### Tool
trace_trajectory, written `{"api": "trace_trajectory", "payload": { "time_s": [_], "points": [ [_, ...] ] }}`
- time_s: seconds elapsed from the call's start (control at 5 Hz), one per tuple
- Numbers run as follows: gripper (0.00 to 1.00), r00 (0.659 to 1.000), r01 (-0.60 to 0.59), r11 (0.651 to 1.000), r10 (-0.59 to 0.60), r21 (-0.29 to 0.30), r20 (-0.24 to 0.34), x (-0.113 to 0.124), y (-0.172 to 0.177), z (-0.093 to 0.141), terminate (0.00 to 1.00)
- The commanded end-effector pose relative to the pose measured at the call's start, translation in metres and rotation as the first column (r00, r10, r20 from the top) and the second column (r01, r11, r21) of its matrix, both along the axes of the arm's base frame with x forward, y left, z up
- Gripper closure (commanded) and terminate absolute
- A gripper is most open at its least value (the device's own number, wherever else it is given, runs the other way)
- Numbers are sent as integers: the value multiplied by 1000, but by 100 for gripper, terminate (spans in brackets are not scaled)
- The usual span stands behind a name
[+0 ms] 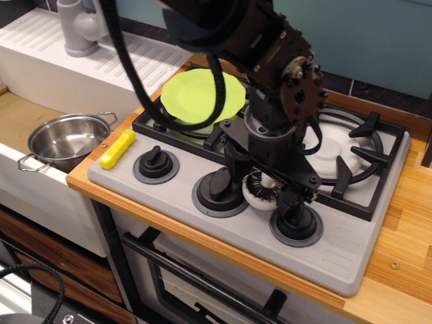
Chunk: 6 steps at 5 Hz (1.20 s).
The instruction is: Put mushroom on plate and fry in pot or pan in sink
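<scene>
The mushroom (257, 192) lies tilted on the grey stove front between two black knobs, its gills and stem facing up and right. My gripper (263, 182) is down over it with a jaw on each side, still wide open. The lime-green plate (196, 98) sits on the back left burner, partly behind my arm. The yellow fry (118, 149) lies on the stove's left front corner. The steel pot (64, 140) stands empty in the sink (17, 118) at the left.
Three black knobs (156, 163) line the stove front. Black burner grates (368, 158) and a white burner cap (331, 152) are at the right. The ribbed drainboard (88, 64) and grey tap (77, 27) are at the back left. A black cable loops over the plate.
</scene>
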<state>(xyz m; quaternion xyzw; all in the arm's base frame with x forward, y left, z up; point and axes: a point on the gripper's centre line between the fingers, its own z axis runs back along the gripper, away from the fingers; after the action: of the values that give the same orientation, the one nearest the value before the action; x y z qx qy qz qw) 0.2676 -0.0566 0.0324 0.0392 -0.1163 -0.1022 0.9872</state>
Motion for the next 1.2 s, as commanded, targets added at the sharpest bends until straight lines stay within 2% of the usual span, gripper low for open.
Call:
{"api": "trace_trajectory", "payload": {
  "time_s": [0.0,0.4,1.0],
  "points": [
    [100,1000,-1,1000,1,4,-30,6,-1,6,0],
    [100,997,10,1000,-11,-8,-76,7,-4,20,0],
    [100,995,40,999,-38,23,-89,-2,6,49,0]
  ]
}}
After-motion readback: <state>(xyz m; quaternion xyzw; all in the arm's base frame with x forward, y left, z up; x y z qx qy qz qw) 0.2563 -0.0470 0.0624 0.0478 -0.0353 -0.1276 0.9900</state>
